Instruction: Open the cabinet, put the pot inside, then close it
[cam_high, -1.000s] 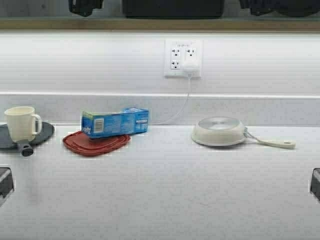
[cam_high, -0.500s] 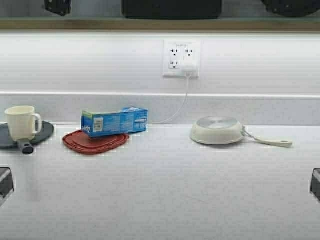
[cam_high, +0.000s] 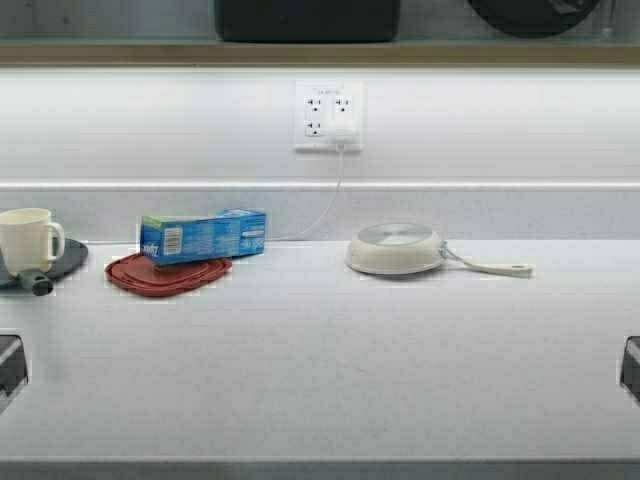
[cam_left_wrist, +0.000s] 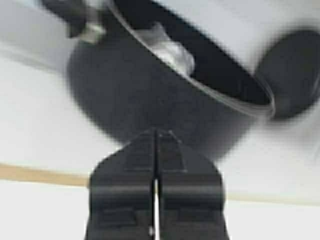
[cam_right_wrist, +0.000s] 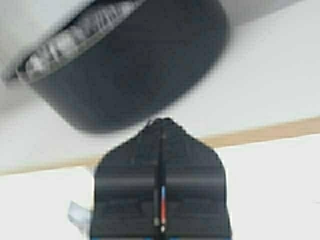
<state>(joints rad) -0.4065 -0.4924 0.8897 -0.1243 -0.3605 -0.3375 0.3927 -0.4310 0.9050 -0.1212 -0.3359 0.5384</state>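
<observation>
The black pot (cam_high: 305, 18) sits inside the cabinet, above its tan bottom edge (cam_high: 150, 50), at the top of the high view; the doors are out of view. In the left wrist view the pot (cam_left_wrist: 150, 95) fills the middle, and my left gripper (cam_left_wrist: 156, 133) is shut and empty just short of its wall. In the right wrist view my right gripper (cam_right_wrist: 161, 122) is also shut and empty, close under the pot (cam_right_wrist: 135, 75). A dark rounded shape (cam_high: 535, 14) at the top right of the high view is too cropped to identify.
Below the cabinet, the white counter (cam_high: 320, 370) holds a cream mug (cam_high: 25, 240) on a dark disc, a blue box (cam_high: 203, 235) on a red lid (cam_high: 165, 275), and an upside-down white pan (cam_high: 398, 250). A wall outlet (cam_high: 328, 116) has a cord plugged in. The counter's front edge runs along the bottom.
The robot has moved: everything in the high view has shifted left and the counter's front edge has come into sight. The grippers seen earlier at the top have left that view.
</observation>
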